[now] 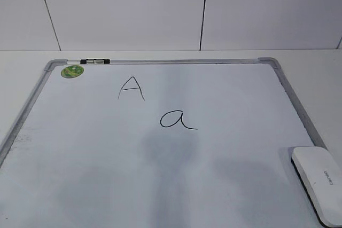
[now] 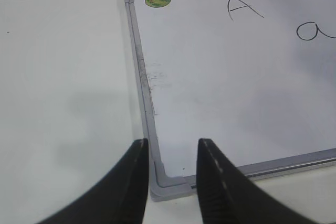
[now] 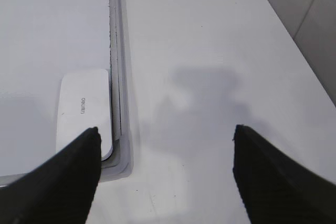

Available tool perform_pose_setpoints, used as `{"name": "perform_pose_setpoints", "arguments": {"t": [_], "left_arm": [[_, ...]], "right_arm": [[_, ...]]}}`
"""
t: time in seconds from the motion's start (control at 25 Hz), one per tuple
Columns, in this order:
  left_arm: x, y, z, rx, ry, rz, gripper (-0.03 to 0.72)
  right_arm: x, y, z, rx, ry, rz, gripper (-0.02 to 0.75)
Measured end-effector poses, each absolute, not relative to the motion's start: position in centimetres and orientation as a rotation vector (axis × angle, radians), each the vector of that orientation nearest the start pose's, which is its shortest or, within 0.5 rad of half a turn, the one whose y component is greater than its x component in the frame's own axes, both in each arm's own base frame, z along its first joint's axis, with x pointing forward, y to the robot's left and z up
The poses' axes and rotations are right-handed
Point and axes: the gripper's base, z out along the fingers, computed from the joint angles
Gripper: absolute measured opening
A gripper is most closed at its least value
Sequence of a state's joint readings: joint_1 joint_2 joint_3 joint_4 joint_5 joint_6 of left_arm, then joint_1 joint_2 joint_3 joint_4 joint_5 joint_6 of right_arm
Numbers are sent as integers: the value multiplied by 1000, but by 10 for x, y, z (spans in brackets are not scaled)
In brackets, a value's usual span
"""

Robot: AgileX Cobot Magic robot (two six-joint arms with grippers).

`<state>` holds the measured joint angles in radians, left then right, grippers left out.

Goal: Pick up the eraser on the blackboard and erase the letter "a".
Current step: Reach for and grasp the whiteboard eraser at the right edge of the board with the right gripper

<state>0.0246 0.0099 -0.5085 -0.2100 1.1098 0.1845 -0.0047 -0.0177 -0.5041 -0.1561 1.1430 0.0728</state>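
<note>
1. Exterior view: the blackboard lies flat on the white desk and fills most of the frame, its silver rim running along the top and down both sides. A round green sticker sits in its upper left corner, and a small black-and-silver clip sits on the top rim just right of it. A capital "A" is drawn in the upper middle; the letter "a" is below and to the right of it, near the frame's centre, whole and unsmudged. The eraser rests at the lower right edge of the board, partly cut off by the frame. Neither hand appears here.

2. Left wrist view: the left hand hovers at the bottom centre over the board's near corner, its two dark fingers apart with nothing between them. The sticker and the "A" show at the top; the "a" is cut by the right edge. Grey smears mark the board along its left rim.

3. Right wrist view: the right hand is spread wide and empty, above the bare desk beside the board. The eraser lies at lower left, against the board's rim, partly hidden by the left finger.
</note>
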Motion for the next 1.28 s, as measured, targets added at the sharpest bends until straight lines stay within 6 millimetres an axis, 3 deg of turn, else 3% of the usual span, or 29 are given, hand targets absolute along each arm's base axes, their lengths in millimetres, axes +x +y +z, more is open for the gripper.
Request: {"name": "perform_pose_setpoints", "arguments": {"t": [1.28], "left_arm": [[-7,-17,277,182,2070,-126,235]], "right_arm": [[-12,-13,273,98,2095,-147,593]]}}
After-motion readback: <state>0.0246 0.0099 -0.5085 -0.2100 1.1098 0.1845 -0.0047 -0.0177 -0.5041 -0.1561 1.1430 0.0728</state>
